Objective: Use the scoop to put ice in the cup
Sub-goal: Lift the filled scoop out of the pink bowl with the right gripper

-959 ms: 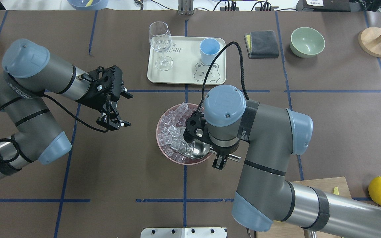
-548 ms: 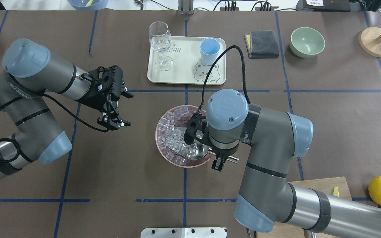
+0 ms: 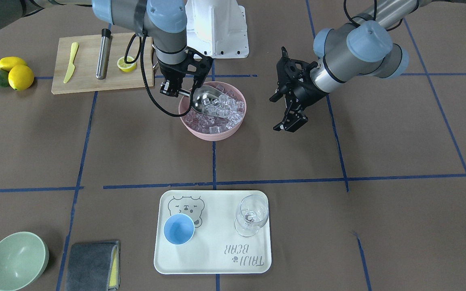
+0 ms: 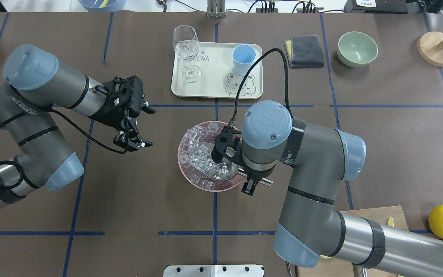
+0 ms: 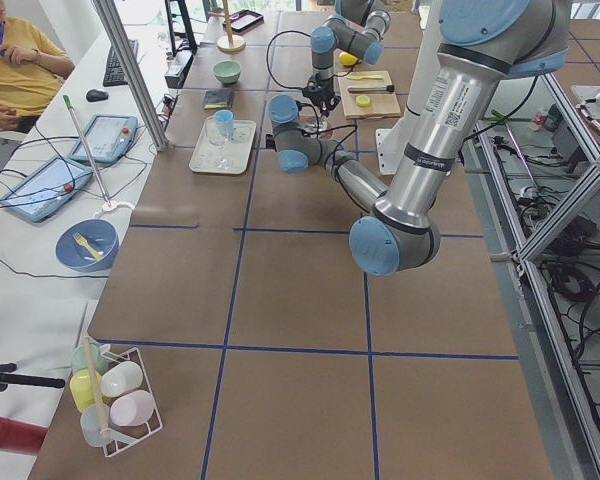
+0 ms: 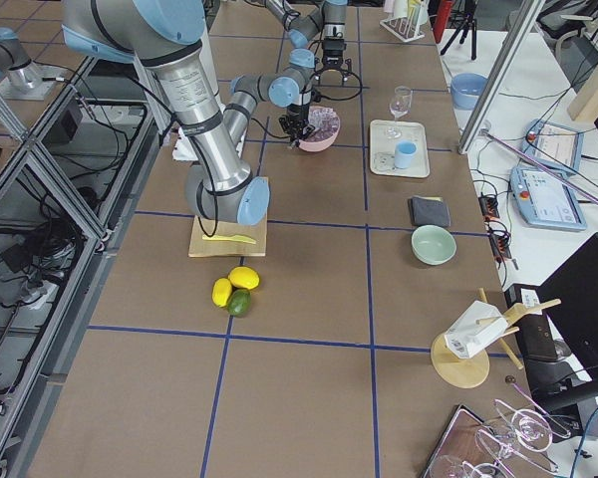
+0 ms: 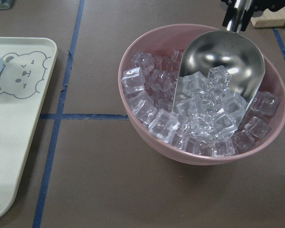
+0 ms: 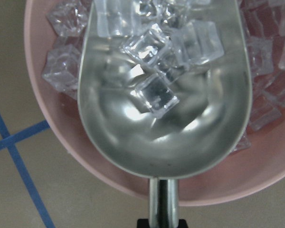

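Overhead exterior: I am loading ice (image 4: 194,148) into the scoop (image 4: 225,175) my right pincer (image 4: 250,185) is pinching, left pincer (image 4: 150,127) spread; next, I judge, a level carry to the far-edge cup (image 4: 243,54).

Between the pink bowl (image 4: 180,161) and the tray (image 4: 210,86) lay a bare strip of table (image 4: 190,111), wide enough for a gripper to cross. On the tray the cup (image 4: 243,57) stood well apart from the stemmed glass (image 4: 185,42), with bare tray between them. My right wrist cable (image 4: 276,49) arched over the tray's corner near the cup. My left gripper (image 4: 146,127) hung beside the bowl, clear of it, jaws spread. A folded cloth (image 4: 305,50) lay just past the tray.
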Controlling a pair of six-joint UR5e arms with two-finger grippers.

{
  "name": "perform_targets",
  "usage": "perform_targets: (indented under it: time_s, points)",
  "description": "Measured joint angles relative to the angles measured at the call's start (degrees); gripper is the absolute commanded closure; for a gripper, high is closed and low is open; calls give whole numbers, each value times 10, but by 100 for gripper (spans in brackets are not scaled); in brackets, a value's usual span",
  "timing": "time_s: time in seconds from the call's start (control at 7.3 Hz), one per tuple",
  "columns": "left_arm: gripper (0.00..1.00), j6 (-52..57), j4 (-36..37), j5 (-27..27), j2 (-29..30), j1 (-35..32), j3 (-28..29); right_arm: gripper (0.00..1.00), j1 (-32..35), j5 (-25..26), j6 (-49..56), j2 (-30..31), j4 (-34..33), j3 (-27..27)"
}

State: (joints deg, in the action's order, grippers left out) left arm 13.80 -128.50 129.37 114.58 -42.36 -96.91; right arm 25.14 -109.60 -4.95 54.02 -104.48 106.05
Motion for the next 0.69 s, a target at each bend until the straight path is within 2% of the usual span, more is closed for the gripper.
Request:
perform_targets:
  time_s: [0.69]
  points:
    - [0,0,0,0,0,-1,-2,100,4,-1,-26,22,52,6]
